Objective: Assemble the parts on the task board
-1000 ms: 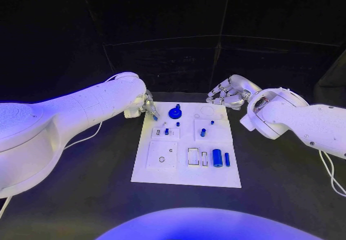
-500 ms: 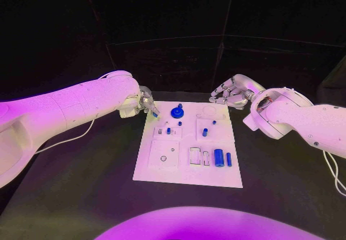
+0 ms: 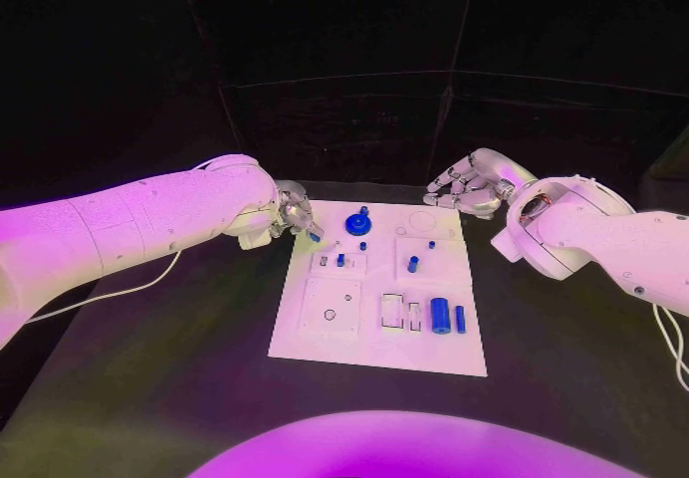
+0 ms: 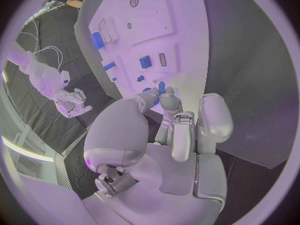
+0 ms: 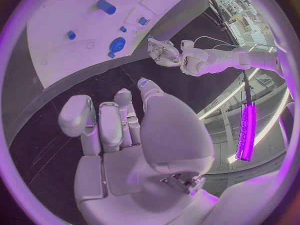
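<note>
The white task board (image 3: pixel 328 334) lies mid-table with several blue parts on it: a round knob (image 3: pixel 357 224), small pegs (image 3: pixel 412 264) and a thick cylinder (image 3: pixel 439 310). My left hand (image 3: pixel 295 213) hovers at the board's far left corner and pinches a small blue part (image 4: pixel 161 88) between thumb and fingertips just above the board (image 4: pixel 181 40). My right hand (image 3: pixel 467 189) hangs off the board's far right corner, fingers loosely bent and holding nothing. The right wrist view shows that hand (image 5: pixel 119 130) empty, with the knob (image 5: pixel 117 44) and the board (image 5: pixel 69 15) beyond it.
The black table (image 3: pixel 158 358) surrounds the board with open room on both sides and in front. A thin blue pin (image 3: pixel 460 319) lies beside the thick cylinder near the board's right edge. White cables trail off both arms.
The camera has shifted slightly. My left hand has risen a little but stays at the board's far left corner with the blue part. The right hand has barely moved.
</note>
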